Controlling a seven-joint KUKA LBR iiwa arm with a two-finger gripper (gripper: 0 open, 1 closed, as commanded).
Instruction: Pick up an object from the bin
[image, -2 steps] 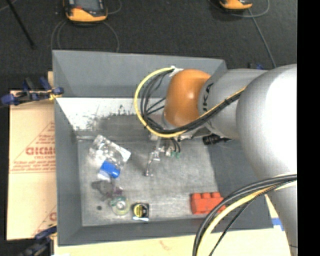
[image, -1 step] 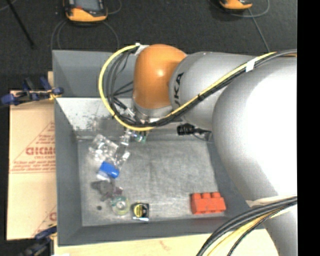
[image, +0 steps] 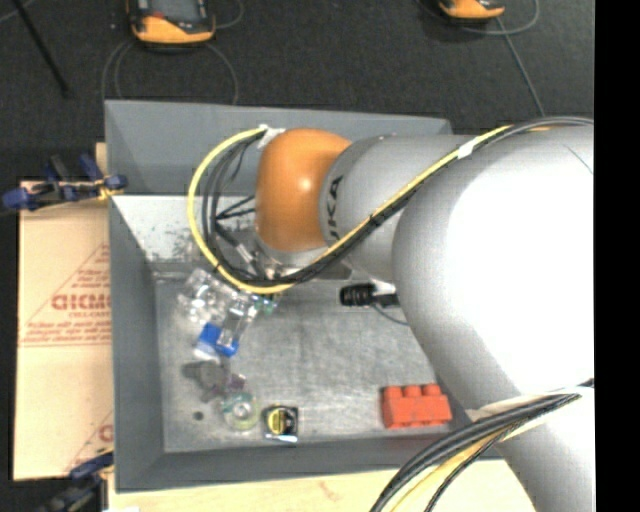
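Item I log: small blue-and-white block (image: 216, 342), lying just below the gripper (image: 240, 306), whose spread I cannot tell; probably light, stiff, slick; I'd pinch its narrow sides.

Black lettering "KUKA" stands on the grey arm (image: 420, 200), set sideways just beside the orange cover (image: 293, 188). Any markings on the small things in the bin (image: 300, 455) cannot be read.
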